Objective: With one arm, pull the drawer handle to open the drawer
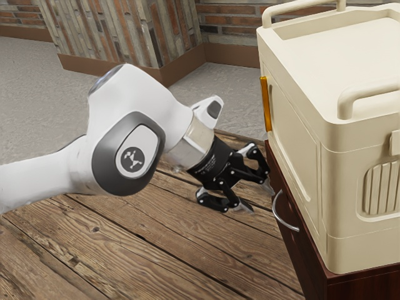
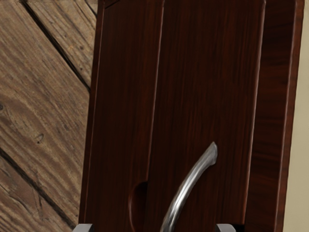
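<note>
Open, with its two fingertips spread apart, my gripper (image 1: 261, 199) is just beside the dark wooden cabinet (image 1: 289, 255) in the exterior view. The curved silver handle (image 1: 275, 212) stands out from the cabinet's front, a short way beyond the fingertips and apart from them. In the wrist view, the tips of my gripper (image 2: 154, 228) show at the lower edge, wide apart. The handle (image 2: 185, 188) runs between their lines, its one end fixed to the dark drawer front (image 2: 207, 77); its other end is cut off by the view's edge.
A large cream box (image 1: 290, 125) with rounded handles rests on top of the cabinet, close to my hand. Wooden floorboards (image 1: 144, 250) lie beneath the arm. A brick and plank wall (image 1: 119, 31) stands behind.
</note>
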### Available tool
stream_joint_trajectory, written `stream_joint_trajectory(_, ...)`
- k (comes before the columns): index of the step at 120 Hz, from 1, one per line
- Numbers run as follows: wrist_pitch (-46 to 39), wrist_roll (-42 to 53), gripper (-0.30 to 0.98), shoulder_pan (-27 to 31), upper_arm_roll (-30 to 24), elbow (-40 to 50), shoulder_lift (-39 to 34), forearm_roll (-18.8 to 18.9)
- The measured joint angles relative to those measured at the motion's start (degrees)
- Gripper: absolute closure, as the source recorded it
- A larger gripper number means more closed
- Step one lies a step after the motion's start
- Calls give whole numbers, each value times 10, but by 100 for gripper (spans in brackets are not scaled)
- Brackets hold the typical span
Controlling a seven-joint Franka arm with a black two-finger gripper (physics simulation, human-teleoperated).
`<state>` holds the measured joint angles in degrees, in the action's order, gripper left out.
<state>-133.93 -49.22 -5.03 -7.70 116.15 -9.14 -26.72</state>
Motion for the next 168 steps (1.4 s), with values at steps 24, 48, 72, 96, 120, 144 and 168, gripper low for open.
stream_joint_trajectory(24,-34,3,44,0,-1,4,13,-6)
stream_joint_trajectory(48,-44,10,46,-8,-3,25,5,-6)
stream_joint_trajectory(72,-48,18,48,-18,-7,29,3,-6)
stream_joint_trajectory(96,-50,25,50,-18,-12,38,-2,-7)
stream_joint_trajectory(120,-50,32,56,-18,-13,39,-2,-7)
stream_joint_trajectory(144,-49,39,65,-18,-13,39,-2,-4)
stream_joint_trajectory(168,-47,48,69,-18,-12,49,-13,-3)
